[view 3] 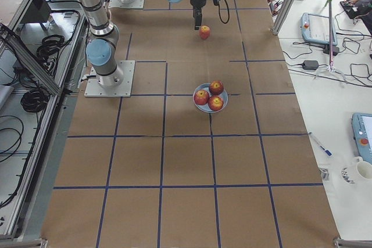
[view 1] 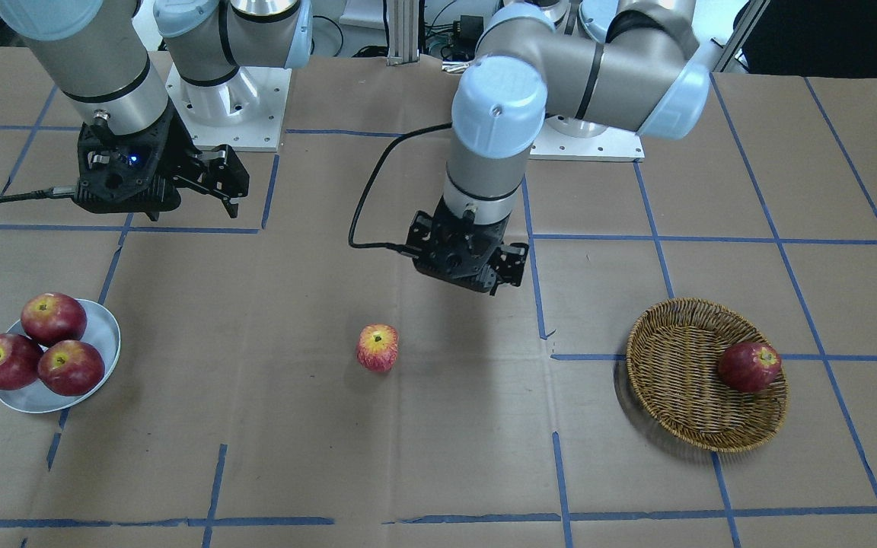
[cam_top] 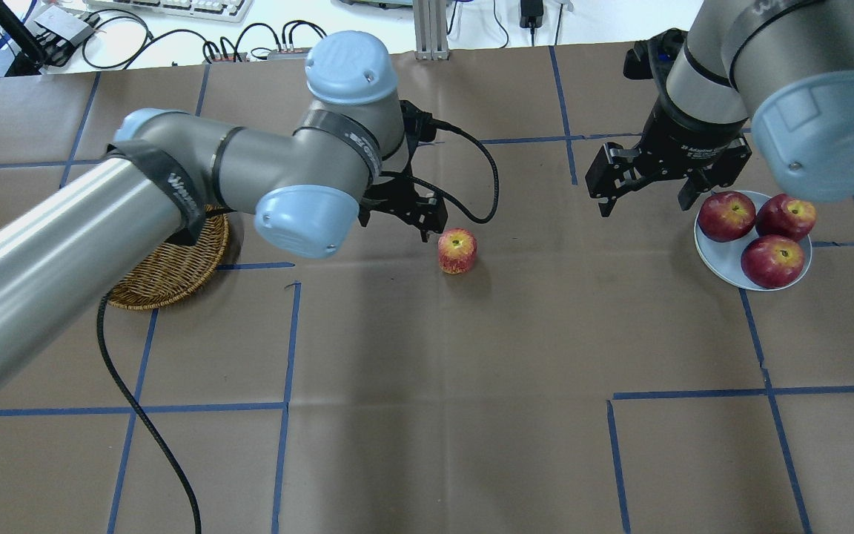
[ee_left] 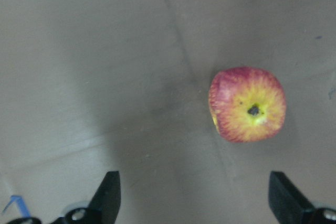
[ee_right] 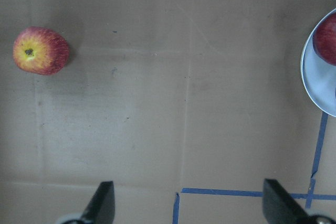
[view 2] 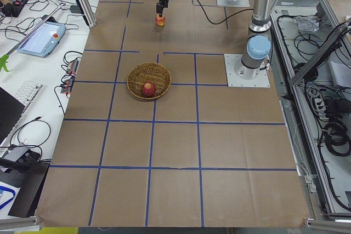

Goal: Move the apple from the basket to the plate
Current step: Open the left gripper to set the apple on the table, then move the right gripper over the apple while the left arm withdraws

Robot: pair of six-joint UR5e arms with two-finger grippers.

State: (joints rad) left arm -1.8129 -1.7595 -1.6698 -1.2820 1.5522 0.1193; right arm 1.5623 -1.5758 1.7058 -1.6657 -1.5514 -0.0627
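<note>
The yellow-streaked apple stands upright on the bare table between basket and plate; it also shows in the overhead view and both wrist views. My left gripper is open and empty, hovering just behind and beside the apple, its fingertips wide apart and not around it. The wicker basket lies on my left side. The white plate lies on my right side. My right gripper is open and empty, beside the plate.
One dark red apple lies in the basket. Three dark red apples fill most of the plate. The left gripper's black cable loops above the table near the streaked apple.
</note>
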